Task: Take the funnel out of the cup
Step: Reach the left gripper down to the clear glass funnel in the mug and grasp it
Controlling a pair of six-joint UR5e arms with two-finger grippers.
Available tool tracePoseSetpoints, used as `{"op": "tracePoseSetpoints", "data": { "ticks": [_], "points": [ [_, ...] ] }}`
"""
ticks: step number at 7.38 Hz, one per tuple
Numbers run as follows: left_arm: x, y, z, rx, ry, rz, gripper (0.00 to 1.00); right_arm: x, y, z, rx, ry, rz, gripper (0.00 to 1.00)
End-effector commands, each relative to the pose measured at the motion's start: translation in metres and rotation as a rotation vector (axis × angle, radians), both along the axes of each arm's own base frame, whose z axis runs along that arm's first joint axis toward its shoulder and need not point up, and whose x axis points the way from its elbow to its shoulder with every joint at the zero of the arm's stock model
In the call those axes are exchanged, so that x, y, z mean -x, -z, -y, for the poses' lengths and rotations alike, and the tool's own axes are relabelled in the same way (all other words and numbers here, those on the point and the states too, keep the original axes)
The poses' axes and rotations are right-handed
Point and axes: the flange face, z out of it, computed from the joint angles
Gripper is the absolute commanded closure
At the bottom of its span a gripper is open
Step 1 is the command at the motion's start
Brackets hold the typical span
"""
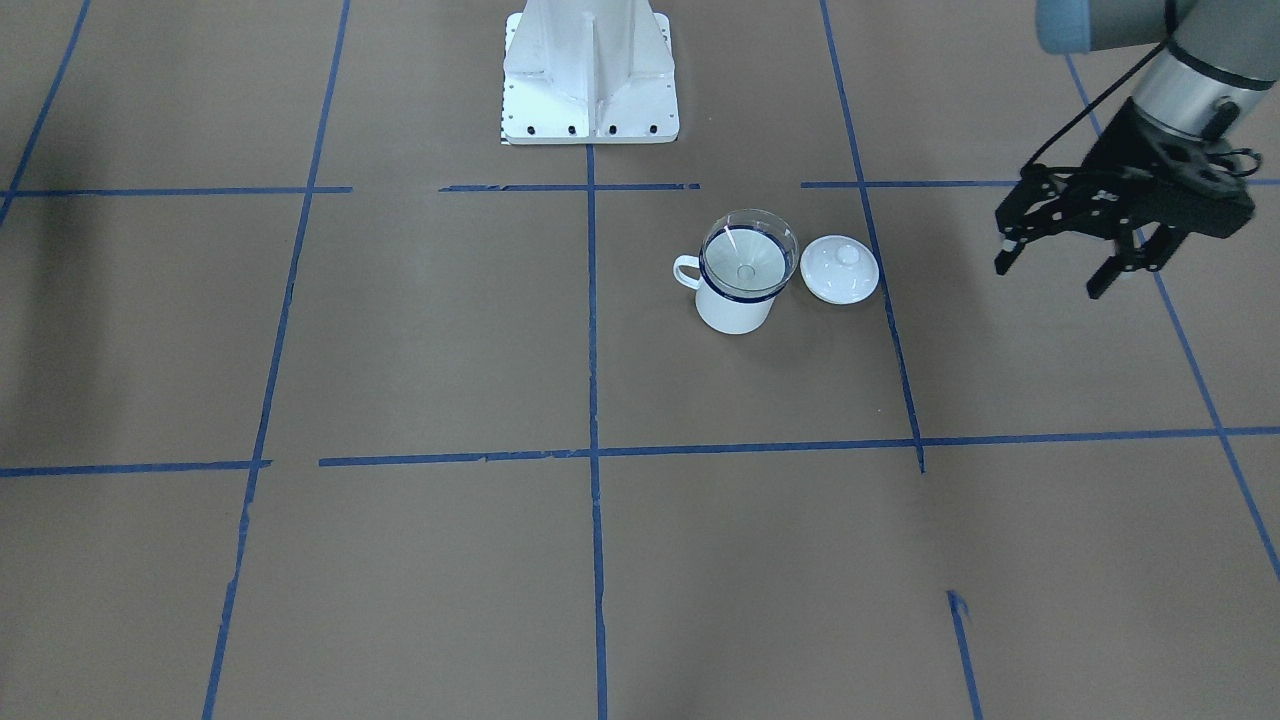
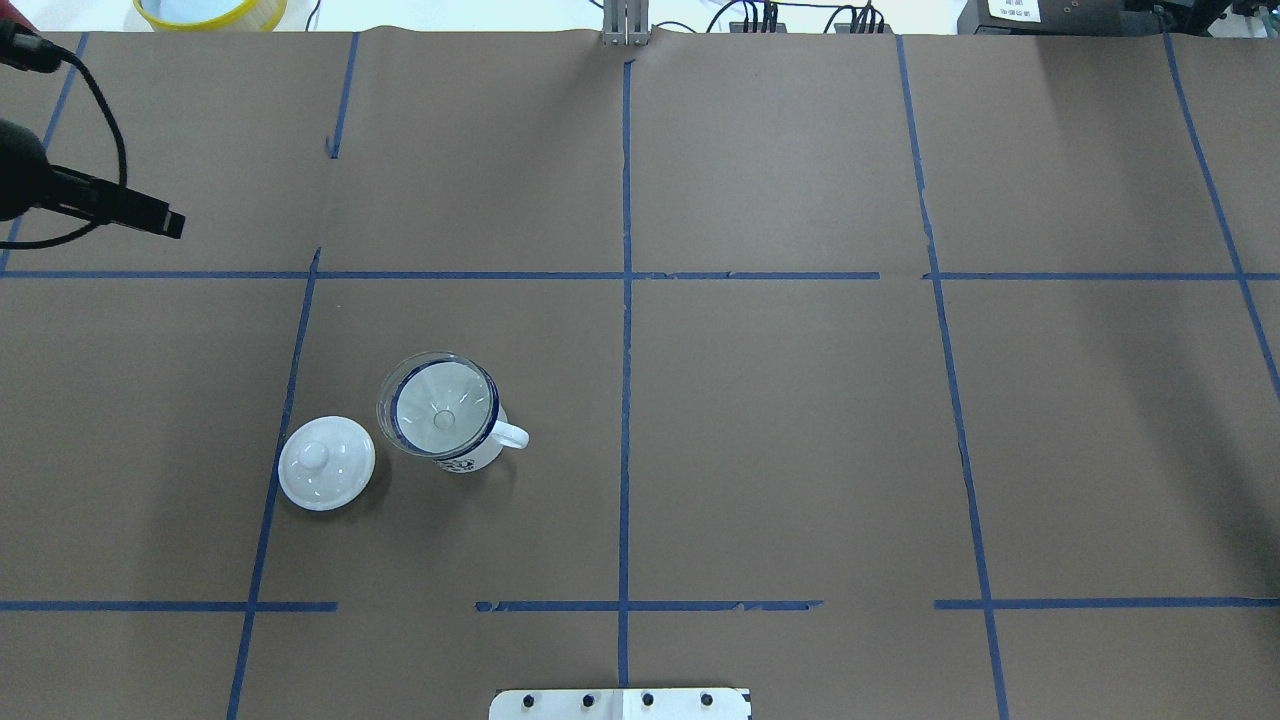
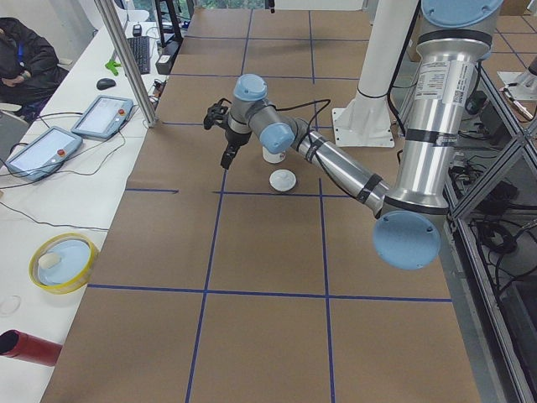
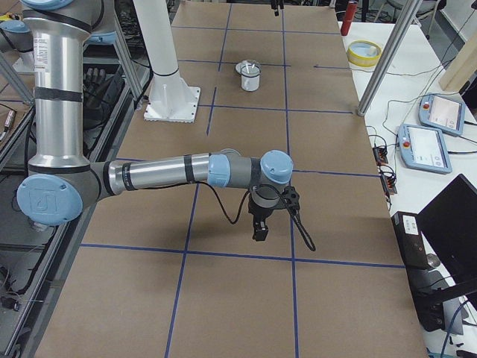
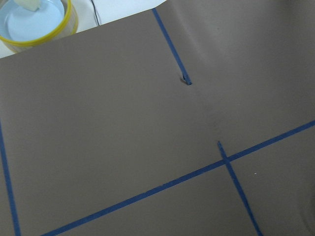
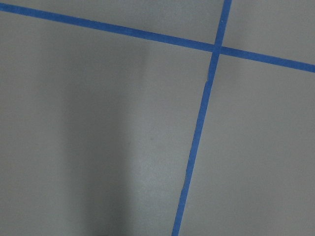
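The clear funnel (image 1: 748, 255) sits in the white mug (image 1: 733, 310), the cup, with a dark blue rim and its handle toward the robot's right. In the overhead view the funnel (image 2: 441, 404) fills the cup's (image 2: 472, 457) mouth. My left gripper (image 1: 1055, 275) hangs open and empty above the table, well off to the robot's left of the cup. Only one finger of it (image 2: 165, 221) shows in the overhead view. My right gripper (image 4: 259, 227) shows only in the exterior right view, far from the cup (image 4: 250, 77); it is open.
A white round lid with a knob (image 1: 839, 268) lies right beside the cup, between it and my left gripper; it also shows in the overhead view (image 2: 326, 463). A yellow-rimmed bowl (image 2: 210, 10) sits past the far left table edge. The robot base (image 1: 590, 90) stands behind the cup.
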Motion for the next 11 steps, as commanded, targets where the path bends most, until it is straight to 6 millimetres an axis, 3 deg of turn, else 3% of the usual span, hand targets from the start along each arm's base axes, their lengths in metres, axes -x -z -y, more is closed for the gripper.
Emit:
{"op": "tracePoseSetpoints", "data": {
  "ticks": [1, 2, 3, 4, 6, 8, 9, 10, 11],
  "points": [
    [-0.100, 0.062, -0.022, 0.137, 0.042, -0.026, 0.00, 0.000, 0.000, 0.000, 0.000, 0.000, 0.000, 0.00],
    [-0.140, 0.103, -0.033, 0.204, 0.045, 0.002, 0.00, 0.000, 0.000, 0.000, 0.000, 0.000, 0.000, 0.00],
    [-0.177, 0.126, -0.051, 0.253, 0.060, 0.012, 0.00, 0.000, -0.001, 0.000, 0.001, 0.000, 0.000, 0.00],
    [-0.209, 0.135, -0.066, 0.291, 0.068, 0.006, 0.00, 0.000, 0.001, 0.001, -0.002, 0.000, 0.000, 0.00],
    [-0.265, 0.137, -0.069, 0.314, 0.089, 0.051, 0.06, 0.000, 0.000, 0.000, 0.000, 0.000, 0.000, 0.00],
    [-0.288, 0.128, -0.076, 0.326, 0.084, 0.080, 0.07, 0.000, 0.000, 0.000, 0.000, 0.000, 0.000, 0.00],
    [-0.293, 0.126, -0.079, 0.320, 0.085, 0.088, 0.14, 0.000, 0.000, 0.001, 0.000, 0.000, 0.000, 0.00],
    [-0.293, 0.126, -0.080, 0.320, 0.081, 0.089, 0.38, 0.000, 0.000, 0.000, 0.000, 0.000, 0.000, 0.00],
    [-0.294, 0.125, -0.081, 0.320, 0.080, 0.090, 0.80, 0.000, 0.001, 0.001, -0.002, 0.000, 0.000, 0.00]
  ]
}}
